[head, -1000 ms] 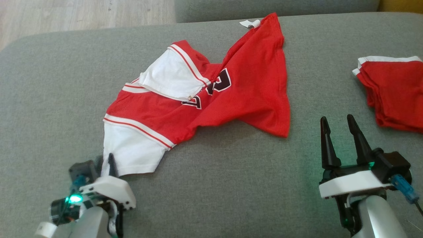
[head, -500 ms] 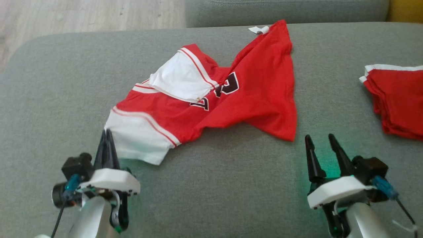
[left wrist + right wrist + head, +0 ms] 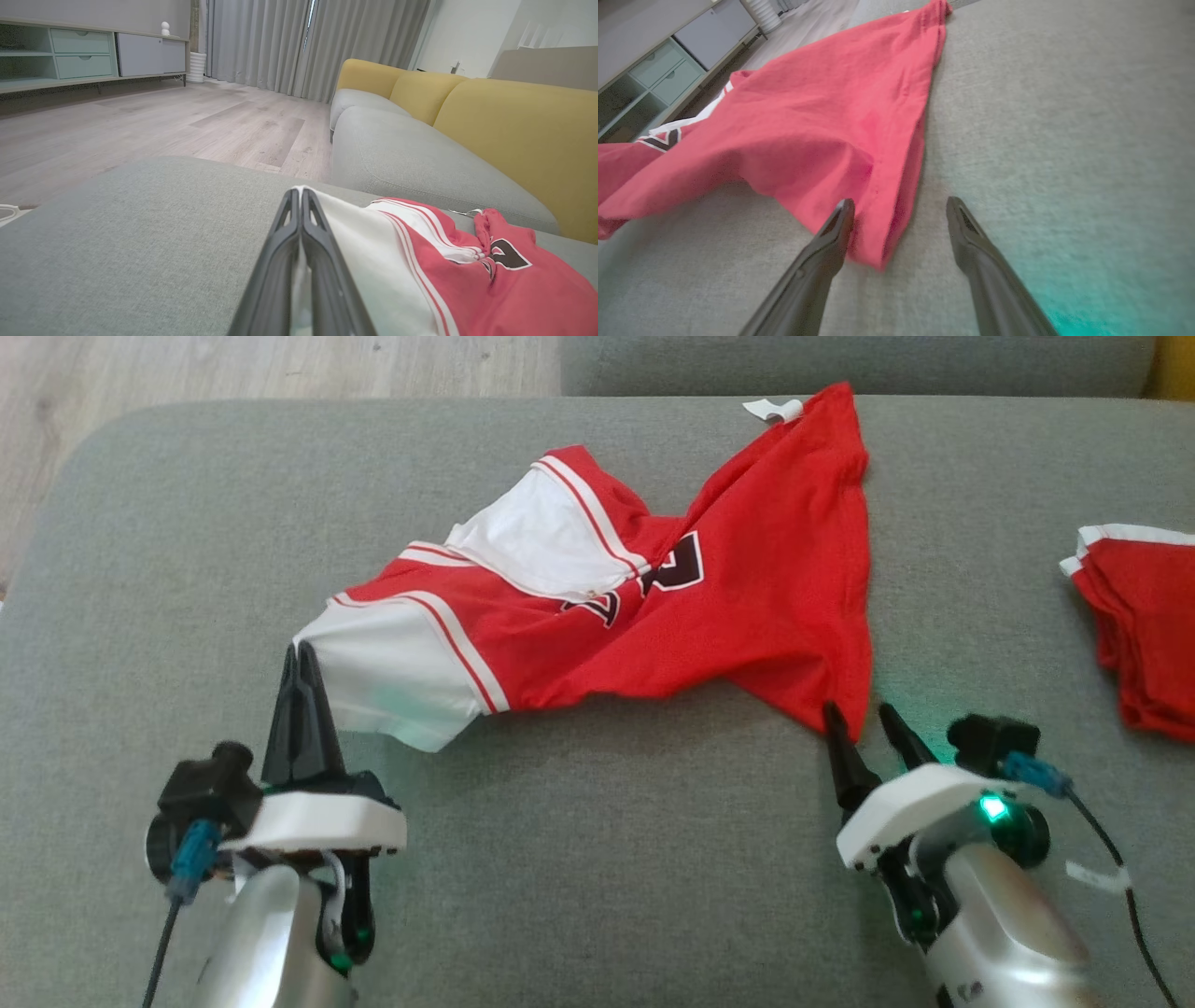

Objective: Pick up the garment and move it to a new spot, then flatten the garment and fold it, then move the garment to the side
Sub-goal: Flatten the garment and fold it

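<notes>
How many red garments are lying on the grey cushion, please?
2. One crumpled red and white jersey lies across the middle of the cushion. One folded red garment lies at the right edge, partly cut off by the frame; its layers may hide more pieces.

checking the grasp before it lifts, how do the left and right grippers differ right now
The left gripper is shut on the white sleeve edge of the garment; the right gripper is open, jaws astride the red hem corner without pinching it. The left points straight up the head view; the right leans toward that view's left. The left is raised, holding the sleeve up; the right sits low at the garment's near edge.
</notes>
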Tool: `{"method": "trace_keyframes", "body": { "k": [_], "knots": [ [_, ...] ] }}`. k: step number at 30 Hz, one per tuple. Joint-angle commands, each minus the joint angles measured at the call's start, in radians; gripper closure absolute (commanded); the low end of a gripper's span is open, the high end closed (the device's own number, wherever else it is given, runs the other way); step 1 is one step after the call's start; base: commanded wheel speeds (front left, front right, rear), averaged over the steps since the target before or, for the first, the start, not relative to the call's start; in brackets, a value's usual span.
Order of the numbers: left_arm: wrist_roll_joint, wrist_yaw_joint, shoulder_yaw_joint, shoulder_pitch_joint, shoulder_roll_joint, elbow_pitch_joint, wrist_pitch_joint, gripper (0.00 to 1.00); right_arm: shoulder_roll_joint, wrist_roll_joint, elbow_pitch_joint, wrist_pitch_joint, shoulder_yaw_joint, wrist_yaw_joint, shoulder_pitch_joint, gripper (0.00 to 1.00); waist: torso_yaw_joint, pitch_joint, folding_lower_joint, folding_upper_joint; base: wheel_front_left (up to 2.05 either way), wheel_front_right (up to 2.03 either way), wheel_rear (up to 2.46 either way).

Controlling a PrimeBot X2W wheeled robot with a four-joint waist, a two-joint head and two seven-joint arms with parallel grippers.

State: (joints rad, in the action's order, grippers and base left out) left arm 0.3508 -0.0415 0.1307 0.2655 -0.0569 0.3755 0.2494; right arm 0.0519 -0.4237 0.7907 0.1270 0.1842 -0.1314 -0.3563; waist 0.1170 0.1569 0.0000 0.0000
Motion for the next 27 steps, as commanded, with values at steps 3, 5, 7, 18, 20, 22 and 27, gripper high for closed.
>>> {"method": "trace_keyframes", "body": {
  "k": [3,5,7,18,20,22,27],
  "knots": [
    [-0.013,0.005,-0.038,0.004,-0.01,-0.04,0.012,1.0,-0.002,-0.023,0.039,-0.002,0.066,0.001,-0.04,0.0,0.004,0.002,0.0,0.0,0.0,0.0,0.0],
    [-0.017,0.006,-0.041,0.001,-0.008,-0.041,0.012,1.0,-0.002,-0.035,0.066,0.0,0.088,0.001,-0.049,0.0,0.004,0.001,0.0,0.0,0.0,0.0,0.0],
    [-0.02,0.007,-0.046,-0.001,-0.006,-0.04,0.012,1.0,-0.002,-0.041,0.089,0.002,0.11,0.001,-0.057,0.44,0.002,0.0,0.0,0.0,0.0,0.0,0.0],
    [-0.024,0.015,-0.097,0.001,-0.007,-0.048,0.012,1.0,-0.002,-0.071,0.062,0.079,0.166,0.001,-0.084,1.0,-0.047,-0.033,0.0,0.0,0.0,0.0,0.0],
    [-0.014,0.025,-0.113,0.009,-0.009,-0.06,0.012,1.0,-0.002,-0.056,0.032,0.095,0.145,0.001,-0.095,1.0,-0.059,-0.043,0.0,0.0,0.0,0.0,0.0],
    [-0.003,0.039,-0.127,0.022,-0.013,-0.08,0.012,1.0,0.001,-0.029,-0.011,0.104,0.117,0.001,-0.109,1.0,-0.072,-0.054,0.0,0.0,0.0,0.0,0.0],
    [0.05,0.062,-0.165,0.068,-0.021,-0.134,0.008,1.0,0.057,0.023,-0.186,0.089,0.087,0.001,-0.14,1.0,-0.104,-0.085,0.0,0.0,0.0,0.0,0.0]
  ]
}}
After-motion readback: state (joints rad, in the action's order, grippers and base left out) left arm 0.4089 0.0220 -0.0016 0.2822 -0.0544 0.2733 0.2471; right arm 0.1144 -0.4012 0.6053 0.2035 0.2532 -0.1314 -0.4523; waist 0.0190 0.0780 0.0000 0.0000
